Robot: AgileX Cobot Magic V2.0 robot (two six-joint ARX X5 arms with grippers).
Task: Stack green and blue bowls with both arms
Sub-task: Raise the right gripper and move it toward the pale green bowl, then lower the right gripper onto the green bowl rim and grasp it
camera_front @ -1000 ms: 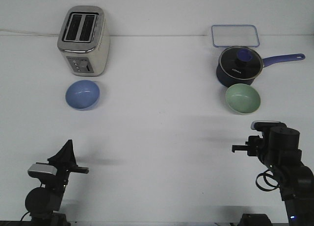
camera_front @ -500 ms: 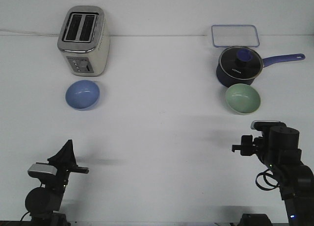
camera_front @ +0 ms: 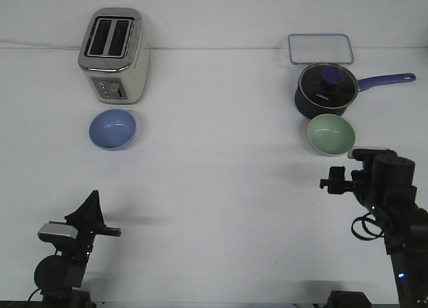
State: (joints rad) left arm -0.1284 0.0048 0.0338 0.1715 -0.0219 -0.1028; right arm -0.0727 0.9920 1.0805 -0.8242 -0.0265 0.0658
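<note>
In the front view the blue bowl (camera_front: pixel 112 129) sits upright on the white table at the left, just in front of the toaster. At the right the green bowl (camera_front: pixel 330 134) stands in front of the saucepan. My right gripper (camera_front: pixel 333 182) hovers just near of the green bowl, slightly below its front rim in the picture, with nothing visibly held. Low at the near left, my left gripper (camera_front: pixel 89 211) is far from the blue bowl. The frame does not show how wide either gripper's fingers stand.
A silver toaster (camera_front: pixel 112 55) stands at the far left. A dark navy saucepan (camera_front: pixel 323 91) with a glass lid and blue handle sits behind the green bowl. Behind it lies a clear container lid (camera_front: pixel 320 49).
My right arm has moved forward, closer to the green bowl. The left arm and both bowls have not moved.
</note>
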